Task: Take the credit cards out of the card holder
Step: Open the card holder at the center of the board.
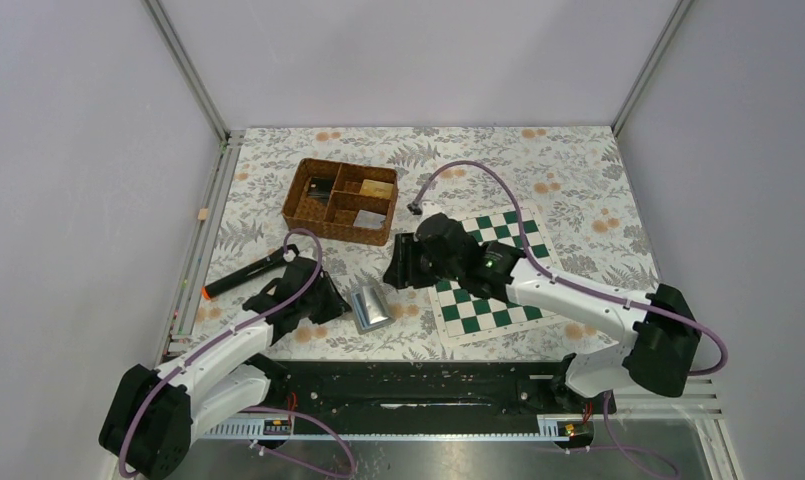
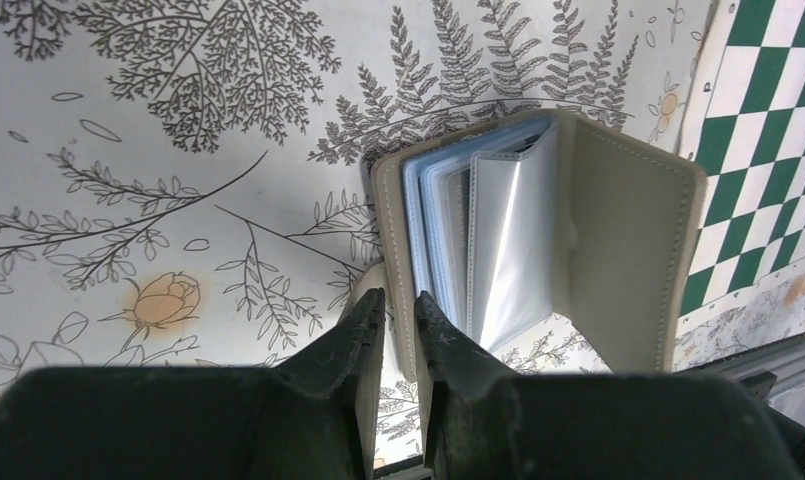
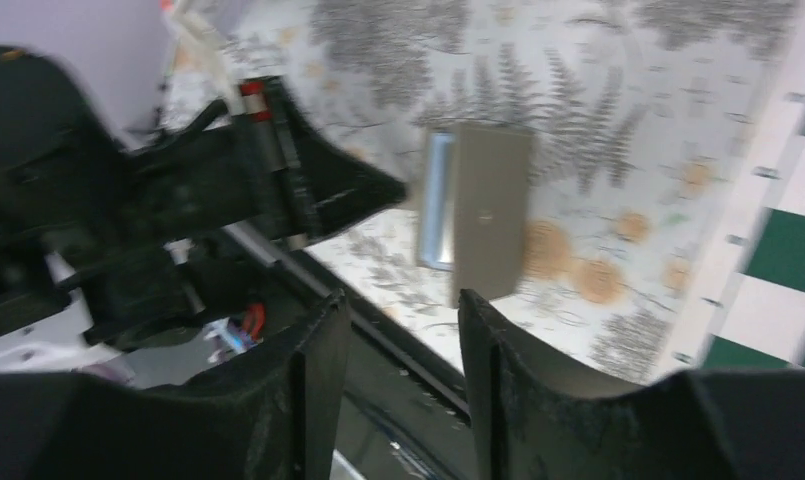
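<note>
The card holder point(image 1: 370, 306) lies on the floral cloth, grey outside. In the left wrist view it point(image 2: 618, 240) stands half open, with light blue and clear sleeves point(image 2: 478, 220) fanned inside; no card shows in them. My left gripper point(image 2: 400, 305) is shut on the edge of its left cover, and in the top view point(image 1: 336, 300) it sits at the holder's left side. My right gripper point(image 1: 398, 262) is open and empty, just above and right of the holder. In the blurred right wrist view point(image 3: 403, 310) the holder point(image 3: 488, 215) lies beyond its fingertips.
A brown wicker basket point(image 1: 308, 212) with compartments holding flat card-like pieces stands behind the holder. A green and white chessboard point(image 1: 493, 305) lies to the right, under my right arm. A black marker with an orange tip point(image 1: 240, 275) lies left of my left gripper.
</note>
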### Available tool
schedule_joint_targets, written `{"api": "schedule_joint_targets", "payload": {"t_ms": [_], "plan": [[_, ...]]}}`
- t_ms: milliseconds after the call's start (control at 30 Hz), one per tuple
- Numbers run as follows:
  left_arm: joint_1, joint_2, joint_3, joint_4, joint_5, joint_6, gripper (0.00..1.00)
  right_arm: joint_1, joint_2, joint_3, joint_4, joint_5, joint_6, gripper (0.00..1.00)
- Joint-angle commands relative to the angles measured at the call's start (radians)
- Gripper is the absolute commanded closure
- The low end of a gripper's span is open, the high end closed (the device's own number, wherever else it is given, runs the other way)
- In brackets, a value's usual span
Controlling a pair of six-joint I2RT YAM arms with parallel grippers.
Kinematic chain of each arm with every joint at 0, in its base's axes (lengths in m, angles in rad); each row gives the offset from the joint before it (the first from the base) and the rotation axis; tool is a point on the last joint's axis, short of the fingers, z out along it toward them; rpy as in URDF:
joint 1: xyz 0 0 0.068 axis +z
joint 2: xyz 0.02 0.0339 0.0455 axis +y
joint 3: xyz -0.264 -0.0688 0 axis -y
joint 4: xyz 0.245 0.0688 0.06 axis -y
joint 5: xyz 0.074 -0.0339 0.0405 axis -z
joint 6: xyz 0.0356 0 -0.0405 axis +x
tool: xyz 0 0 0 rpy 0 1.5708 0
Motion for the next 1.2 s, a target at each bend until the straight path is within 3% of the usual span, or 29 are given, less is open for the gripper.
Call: {"api": "schedule_joint_targets", "payload": {"t_ms": [0, 367, 667, 767, 1167], "plan": [[-0.003, 0.006, -0.019, 0.106, 0.042, -0.023, 0.82, 0.079, 0.052, 0.028, 0.162, -0.127, 0.034, 0.53], [-0.002, 0.009, -0.029, 0.081, 0.024, -0.031, 0.82, 0.171, 0.331, 0.1, 0.307, -0.153, 0.147, 0.69], [-0.002, 0.051, -0.05, 0.074, 0.011, -0.016, 0.82, 0.166, 0.347, 0.106, 0.12, 0.112, 0.085, 0.69], [-0.001, 0.06, -0.061, 0.084, 0.008, -0.019, 0.83, 0.161, 0.355, 0.115, 0.083, 0.142, 0.052, 0.65], [-0.002, 0.078, -0.055, 0.083, 0.002, -0.015, 0.83, 0.148, 0.403, 0.15, 0.03, 0.181, -0.115, 0.32]]}}
